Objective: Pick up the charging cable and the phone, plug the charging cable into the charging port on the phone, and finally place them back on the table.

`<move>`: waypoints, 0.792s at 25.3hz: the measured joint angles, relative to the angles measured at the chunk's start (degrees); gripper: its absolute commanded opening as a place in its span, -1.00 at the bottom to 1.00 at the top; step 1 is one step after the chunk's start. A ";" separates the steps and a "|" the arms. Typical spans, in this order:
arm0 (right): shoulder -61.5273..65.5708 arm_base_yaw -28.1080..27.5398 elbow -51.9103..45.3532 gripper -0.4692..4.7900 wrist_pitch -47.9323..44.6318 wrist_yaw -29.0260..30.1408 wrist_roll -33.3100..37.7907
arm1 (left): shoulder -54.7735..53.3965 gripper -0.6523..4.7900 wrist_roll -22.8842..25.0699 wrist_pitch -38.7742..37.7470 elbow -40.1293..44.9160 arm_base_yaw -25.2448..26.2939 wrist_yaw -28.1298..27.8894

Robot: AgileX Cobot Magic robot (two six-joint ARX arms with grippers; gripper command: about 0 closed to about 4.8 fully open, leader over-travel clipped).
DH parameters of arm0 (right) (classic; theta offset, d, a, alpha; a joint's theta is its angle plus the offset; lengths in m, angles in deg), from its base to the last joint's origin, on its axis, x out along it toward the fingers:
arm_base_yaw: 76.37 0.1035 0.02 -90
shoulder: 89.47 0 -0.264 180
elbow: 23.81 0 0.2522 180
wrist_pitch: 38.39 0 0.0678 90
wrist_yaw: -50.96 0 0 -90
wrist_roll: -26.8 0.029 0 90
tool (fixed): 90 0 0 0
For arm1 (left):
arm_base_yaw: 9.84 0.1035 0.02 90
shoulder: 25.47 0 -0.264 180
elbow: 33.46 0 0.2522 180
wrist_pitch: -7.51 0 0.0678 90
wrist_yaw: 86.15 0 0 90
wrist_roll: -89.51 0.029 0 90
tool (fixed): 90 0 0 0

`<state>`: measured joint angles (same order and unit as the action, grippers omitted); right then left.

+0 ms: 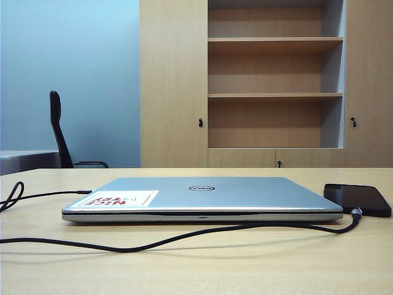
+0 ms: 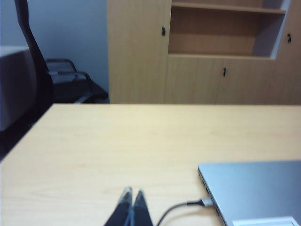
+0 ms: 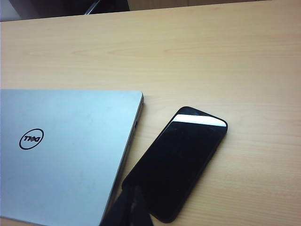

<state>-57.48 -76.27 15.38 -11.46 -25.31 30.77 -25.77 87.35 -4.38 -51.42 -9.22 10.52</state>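
Note:
The black phone (image 1: pixel 359 198) lies flat on the table (image 1: pixel 258 267), right of a closed silver laptop (image 1: pixel 202 193). The black charging cable (image 1: pixel 184 236) runs along the table in front of the laptop, and its grey plug end (image 1: pixel 355 213) meets the phone's near left corner; the charging port itself is not visible. Neither gripper appears in the exterior view. In the right wrist view my right gripper (image 3: pixel 133 200) is shut and empty, over the near corner of the phone (image 3: pixel 183 155). My left gripper (image 2: pixel 133 193) is shut and empty above bare table, left of a cable plug (image 2: pixel 203 203) at the laptop's side.
The laptop (image 3: pixel 66 150) fills the table's middle, with a sticker (image 1: pixel 116 198) on its lid. Cable loops (image 1: pixel 12 195) lie at the far left. A wooden shelf cabinet (image 1: pixel 276 80) and a black chair (image 1: pixel 58 129) stand behind the table.

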 measured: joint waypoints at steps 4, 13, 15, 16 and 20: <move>-0.02 -0.02 0.00 -0.84 -0.02 -0.04 0.00 | 0.02 -0.78 0.00 0.11 2.80 -0.17 0.02; -0.02 -0.02 0.00 -0.84 -0.02 -0.04 0.00 | 0.04 -0.78 4.39 0.44 4.00 -0.17 0.04; -0.02 -0.02 0.00 -0.84 -0.02 -0.04 0.00 | 0.04 -0.78 4.57 0.42 4.00 -0.17 0.02; -0.02 -0.02 0.00 -0.84 -0.02 -0.04 -0.02 | 0.04 -0.78 4.74 0.44 4.00 -0.17 0.02; -0.02 -0.02 0.00 -0.84 -0.02 -0.04 0.00 | 0.04 -0.78 4.39 0.42 4.00 -0.17 0.04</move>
<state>-57.51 -76.29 15.38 -11.49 -25.35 30.77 -25.72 91.75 -3.97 -47.42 -9.40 10.57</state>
